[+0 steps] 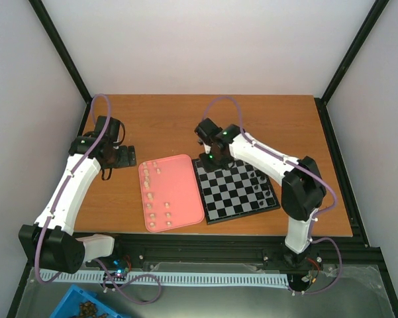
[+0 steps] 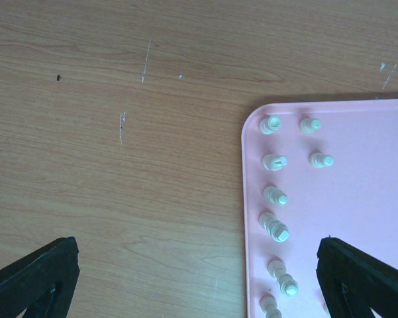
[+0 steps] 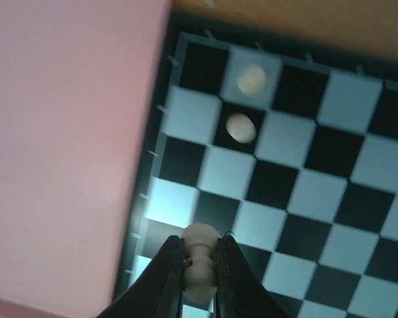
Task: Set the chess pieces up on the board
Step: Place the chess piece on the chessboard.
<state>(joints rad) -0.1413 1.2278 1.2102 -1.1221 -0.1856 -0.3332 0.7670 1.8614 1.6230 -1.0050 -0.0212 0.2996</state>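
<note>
My right gripper (image 3: 200, 262) is shut on a cream chess piece (image 3: 200, 240), a pawn, held just above the board (image 3: 331, 199) near its left rim. Two cream pieces (image 3: 251, 79) (image 3: 240, 127) stand on squares at the board's far left corner. In the top view the right gripper (image 1: 208, 158) hangs over the board's (image 1: 238, 199) far left corner. Several cream chess pieces (image 2: 275, 196) stand in rows on the pink tray (image 2: 371, 199). My left gripper (image 2: 199, 291) is open, its fingers (image 2: 33, 281) wide apart over the tray's left edge and the bare table.
The pink tray (image 1: 175, 199) lies left of the board on the wooden table (image 1: 251, 126). Dark pieces (image 1: 259, 179) stand along the board's right side. A blue bin (image 1: 86, 308) sits below the table's near edge.
</note>
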